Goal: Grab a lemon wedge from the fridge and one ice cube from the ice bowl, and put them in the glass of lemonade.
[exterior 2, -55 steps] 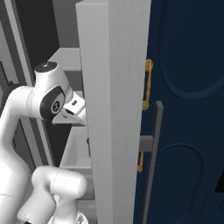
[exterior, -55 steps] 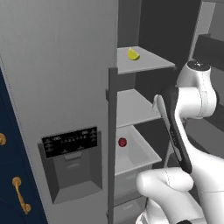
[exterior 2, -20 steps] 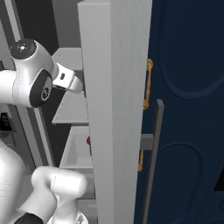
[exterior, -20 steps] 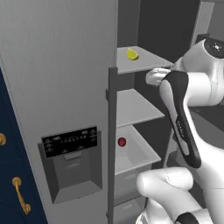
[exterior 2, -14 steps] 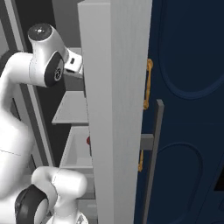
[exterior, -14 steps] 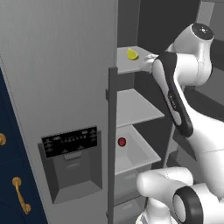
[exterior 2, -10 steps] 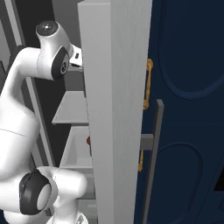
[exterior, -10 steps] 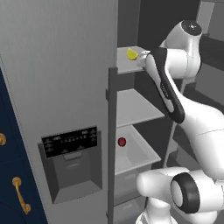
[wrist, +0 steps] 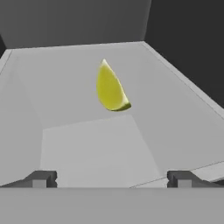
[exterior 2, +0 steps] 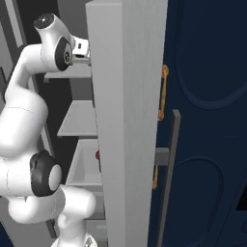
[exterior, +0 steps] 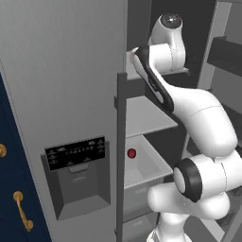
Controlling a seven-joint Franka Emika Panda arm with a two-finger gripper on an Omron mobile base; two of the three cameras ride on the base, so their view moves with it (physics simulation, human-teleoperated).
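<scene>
Lemon wedge (wrist: 111, 89) lies on the grey top shelf (wrist: 87, 144) inside the fridge (exterior: 71, 71), seen in the hand view ahead of the gripper (wrist: 112, 179) and a little left of centre, its point toward the back wall. The 2 dark fingertips (wrist: 41, 178) stand wide apart at the bottom of that view, with nothing between them; the wedge is apart from both.

From the left base view the white arm (exterior: 189, 108) reaches up into the open fridge compartment at top-shelf height. Lower down, a small round red fruit (exterior: 132, 153) sits in a grey drawer (exterior: 151, 163). The fridge door carries a black dispenser panel (exterior: 75, 152) with rows of small pale markings, too small to read. Navy cabinets (exterior 2: 207, 120) with gold handles (exterior 2: 163, 91) stand beside the fridge in the right base view.
</scene>
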